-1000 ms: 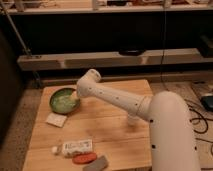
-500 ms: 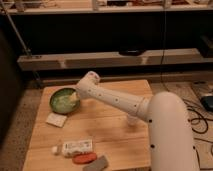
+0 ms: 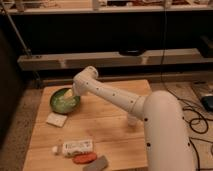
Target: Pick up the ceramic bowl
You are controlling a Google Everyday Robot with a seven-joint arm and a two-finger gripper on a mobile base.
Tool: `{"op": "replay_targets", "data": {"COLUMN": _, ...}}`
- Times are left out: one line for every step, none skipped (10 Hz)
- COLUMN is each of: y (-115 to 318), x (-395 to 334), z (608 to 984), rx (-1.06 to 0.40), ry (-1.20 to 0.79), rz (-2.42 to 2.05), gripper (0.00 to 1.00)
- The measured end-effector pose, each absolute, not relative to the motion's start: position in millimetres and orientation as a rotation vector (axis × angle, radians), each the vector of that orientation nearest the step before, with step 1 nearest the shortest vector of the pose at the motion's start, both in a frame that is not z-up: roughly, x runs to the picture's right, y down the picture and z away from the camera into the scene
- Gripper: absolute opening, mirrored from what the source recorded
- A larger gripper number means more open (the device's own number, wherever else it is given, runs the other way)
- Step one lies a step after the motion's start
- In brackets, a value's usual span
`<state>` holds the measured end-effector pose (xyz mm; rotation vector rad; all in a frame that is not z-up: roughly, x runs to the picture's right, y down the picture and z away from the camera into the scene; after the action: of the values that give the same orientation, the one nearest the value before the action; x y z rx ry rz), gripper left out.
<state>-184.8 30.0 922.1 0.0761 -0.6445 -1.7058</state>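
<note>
The ceramic bowl (image 3: 62, 102) is a round shallow green bowl with a darker rim, standing on the wooden table (image 3: 110, 130) at its far left. My white arm reaches from the lower right across the table to it. My gripper (image 3: 70, 94) is at the bowl's right rim, reaching down into the bowl. A small white cup (image 3: 132, 119) stands behind my arm near the table's right side, mostly hidden.
A white sponge-like pad (image 3: 56, 119) lies in front of the bowl. A white bottle (image 3: 76, 147) lies on its side near the front edge, with an orange-red item (image 3: 84, 158) and a grey item (image 3: 97, 164) beside it. Dark shelving stands behind the table.
My gripper has moved a little to the left, further over the bowl's right rim. The bowl has not moved.
</note>
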Motion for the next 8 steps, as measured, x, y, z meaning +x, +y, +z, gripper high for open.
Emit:
{"op": "replay_targets", "data": {"y": 30.2, "x": -187.2, "z": 924.0, "rx": 0.079, "ry": -0.679, "rz": -1.702, "gripper": 0.8}}
{"op": "replay_targets", "data": {"y": 31.5, "x": -187.8, "z": 926.7, "rx": 0.078, "ry": -0.708, "rz": -1.697, "gripper": 0.8}}
{"op": "replay_targets", "data": {"y": 34.3, "x": -189.3, "z": 931.6, "rx": 0.074, "ry": -0.747, "rz": -1.694, "gripper": 0.8}}
{"op": "replay_targets", "data": {"y": 38.1, "x": -193.2, "z": 936.8, "rx": 0.067, "ry": -0.779, "rz": -1.694, "gripper": 0.8}}
{"op": "replay_targets", "data": {"y": 40.8, "x": -196.5, "z": 940.4, "rx": 0.061, "ry": -0.798, "rz": -1.698, "gripper": 0.8}}
{"op": "replay_targets", "data": {"y": 42.5, "x": -198.9, "z": 942.7, "rx": 0.06, "ry": -0.808, "rz": -1.703, "gripper": 0.8}}
{"op": "replay_targets", "data": {"y": 42.5, "x": -199.9, "z": 944.6, "rx": 0.063, "ry": -0.817, "rz": -1.708, "gripper": 0.8}}
{"op": "replay_targets", "data": {"y": 43.2, "x": -201.0, "z": 946.3, "rx": 0.065, "ry": -0.826, "rz": -1.711, "gripper": 0.8}}
